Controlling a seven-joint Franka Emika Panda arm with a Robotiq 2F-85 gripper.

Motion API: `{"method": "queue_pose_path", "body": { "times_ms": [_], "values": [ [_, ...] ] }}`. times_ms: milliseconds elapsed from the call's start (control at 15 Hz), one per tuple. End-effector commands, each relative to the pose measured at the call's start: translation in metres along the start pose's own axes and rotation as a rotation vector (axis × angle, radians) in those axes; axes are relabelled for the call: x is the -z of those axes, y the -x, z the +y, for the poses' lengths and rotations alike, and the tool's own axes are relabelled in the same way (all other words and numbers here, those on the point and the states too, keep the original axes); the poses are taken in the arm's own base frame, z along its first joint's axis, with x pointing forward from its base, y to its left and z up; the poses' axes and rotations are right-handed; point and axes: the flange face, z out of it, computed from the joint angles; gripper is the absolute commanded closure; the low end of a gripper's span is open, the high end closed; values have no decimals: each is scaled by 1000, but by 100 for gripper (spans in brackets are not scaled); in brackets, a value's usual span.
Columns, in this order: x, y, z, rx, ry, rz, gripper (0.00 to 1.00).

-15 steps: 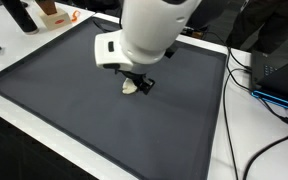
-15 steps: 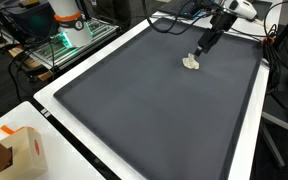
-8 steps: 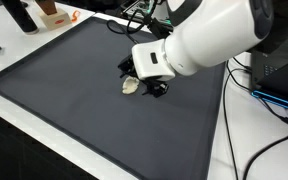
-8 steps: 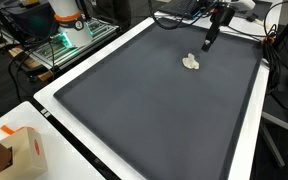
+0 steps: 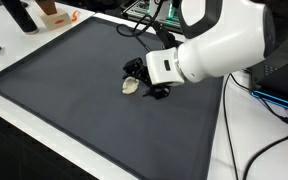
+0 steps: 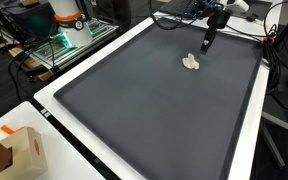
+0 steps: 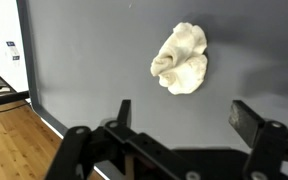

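In an exterior view the gripper [image 5: 145,82] hangs low over the mat [image 5: 64,100], in its far half and nearer its right edge than its left. The cream lump [image 5: 131,86] lies on the mat just ahead of the black fingers; whether they touch it cannot be told from here. The white arm [image 5: 219,45] reaches in across the mat's far right corner. The near and left parts of the mat are bare up to its raised black rim. Beyond the right rim, cables [image 5: 230,105] run over the white table [image 5: 216,165].

In an exterior view from the opposite end, the lump [image 6: 191,62] sits in the mat's far part, about midway across, and the gripper [image 6: 206,44] stands above it and slightly past it, clear of it, close to the far rim. The long stretch of mat [image 6: 134,110] toward the camera is open. A cardboard box [image 6: 19,150] stands off the mat beside its near left corner.

In the wrist view the two fingers [image 7: 124,112] stand wide apart with nothing between them: the gripper [image 7: 187,118] is open and empty. The lump [image 7: 181,58] lies on the mat [image 7: 84,60] ahead of the fingertips, roughly centred on the gap, not within it. The mat's rim [image 7: 24,70] runs down the left side, with wooden floor [image 7: 14,140] beyond it.
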Motion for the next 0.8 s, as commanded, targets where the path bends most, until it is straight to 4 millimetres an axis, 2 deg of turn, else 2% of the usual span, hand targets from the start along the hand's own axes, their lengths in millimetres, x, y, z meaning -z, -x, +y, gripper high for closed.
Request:
{"method": "queue_pose_path", "body": {
  "times_ms": [0,733],
  "values": [
    [-2,7,-8,-20,39,15,0],
    [-4,21,-13,49,-53,15,0]
  ]
}}
